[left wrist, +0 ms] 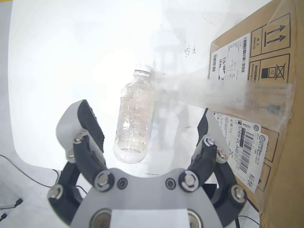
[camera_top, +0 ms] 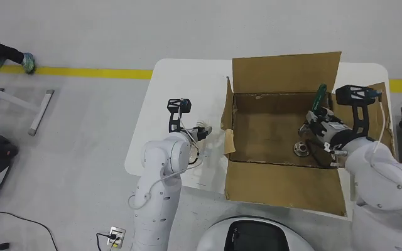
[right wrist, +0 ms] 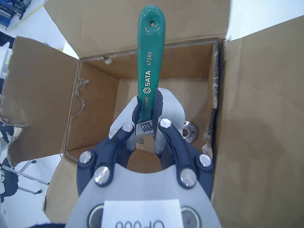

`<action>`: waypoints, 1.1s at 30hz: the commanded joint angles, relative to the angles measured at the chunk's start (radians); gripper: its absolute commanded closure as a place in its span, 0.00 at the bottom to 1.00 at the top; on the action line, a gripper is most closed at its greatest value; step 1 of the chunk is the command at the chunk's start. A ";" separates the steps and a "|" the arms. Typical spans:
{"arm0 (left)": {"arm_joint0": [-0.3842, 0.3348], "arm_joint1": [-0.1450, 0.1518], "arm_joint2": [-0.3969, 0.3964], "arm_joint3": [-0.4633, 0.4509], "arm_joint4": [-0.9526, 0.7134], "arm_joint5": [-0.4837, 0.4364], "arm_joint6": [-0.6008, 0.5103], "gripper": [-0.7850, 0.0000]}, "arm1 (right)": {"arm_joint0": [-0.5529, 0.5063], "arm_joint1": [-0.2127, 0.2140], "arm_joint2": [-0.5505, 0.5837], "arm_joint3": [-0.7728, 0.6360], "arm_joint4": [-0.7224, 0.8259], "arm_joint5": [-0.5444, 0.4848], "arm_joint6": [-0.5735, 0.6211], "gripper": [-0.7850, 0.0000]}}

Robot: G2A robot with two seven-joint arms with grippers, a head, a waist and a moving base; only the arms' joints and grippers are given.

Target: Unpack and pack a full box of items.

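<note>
The white table [camera_top: 163,81] carries one open cardboard box [camera_top: 267,128] on its right half, with the flaps spread. Just outside the box's left wall, a clear plastic bottle [left wrist: 134,117] lies on its side on the table. The left pincer [left wrist: 146,115] hangs over the bottle with its fingers spread wide, holding nothing. The bottle's long axis runs away from the wrist, cap at the far end, so the two pads stand either side of its lower body and would close across its width. It lies nearer one pad than the other, which I judge calls for a small sideways shift before any grasp. The left arm is plainly the nearer one to it. Over the box's right side, the right pincer [right wrist: 148,100] is clamped on a green-handled wrench [right wrist: 149,55] close to its head, with the handle pointing away from the wrist. A metal flange [right wrist: 189,131] rests on the box floor beside that pincer. Count: one table, one box, one bottle, one wrench, one flange.
</note>
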 commanded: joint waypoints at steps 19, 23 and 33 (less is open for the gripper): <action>0.000 0.000 0.000 0.000 0.000 0.000 0.000 0.00 | -0.121 0.056 0.736 -0.038 0.571 -0.036 -0.032 1.00; 0.000 0.000 0.000 0.000 0.000 0.000 0.000 0.00 | -0.190 0.072 0.772 -0.038 0.464 -0.054 -0.004 1.00; 0.000 0.000 0.000 0.000 0.000 0.000 0.000 0.00 | -0.350 0.088 0.635 -0.016 0.152 -0.070 0.030 1.00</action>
